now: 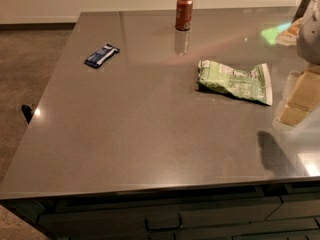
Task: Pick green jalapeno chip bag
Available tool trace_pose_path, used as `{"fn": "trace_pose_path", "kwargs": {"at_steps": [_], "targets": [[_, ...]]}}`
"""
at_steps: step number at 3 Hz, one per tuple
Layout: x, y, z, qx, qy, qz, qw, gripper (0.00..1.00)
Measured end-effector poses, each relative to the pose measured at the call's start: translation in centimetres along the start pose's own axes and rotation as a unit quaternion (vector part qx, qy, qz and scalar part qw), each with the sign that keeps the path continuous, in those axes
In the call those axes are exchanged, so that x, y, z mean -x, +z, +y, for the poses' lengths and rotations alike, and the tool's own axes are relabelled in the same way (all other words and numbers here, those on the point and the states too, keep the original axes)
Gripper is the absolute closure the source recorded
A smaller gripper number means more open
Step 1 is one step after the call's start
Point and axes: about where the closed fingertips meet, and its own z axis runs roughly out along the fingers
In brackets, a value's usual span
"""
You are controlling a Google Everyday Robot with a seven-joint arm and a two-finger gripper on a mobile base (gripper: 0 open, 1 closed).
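Green jalapeno chip bag [235, 81] flat on table [125, 134]; tool [300, 96] just right, edge-cropped, gripper open.

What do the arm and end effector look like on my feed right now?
At the picture's right edge, just right of the green jalapeno chip bag, the arm is a smooth, rounded, pale grey-white housing. Below it the end effector is blocky and cream-yellow. No cables, markings or labels show.

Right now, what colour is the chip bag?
The bag is light green and white with dark print, seen in the camera view; the pincer hangs right of it.
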Motion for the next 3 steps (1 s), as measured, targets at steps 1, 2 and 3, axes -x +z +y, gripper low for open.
{"fn": "trace_pose_path", "kwargs": {"at_steps": [1,2,3], "targets": [[0.2,-0.1,-0.2,-0.003,0.001,0.000,1.0000,0.00],[0.5,0.7,-2.6,-0.019,0.030,-0.015,0.9993,0.00],[0.7,2.6,-6.8,-0.033,0.052,-0.027,0.9977,0.00]]}}
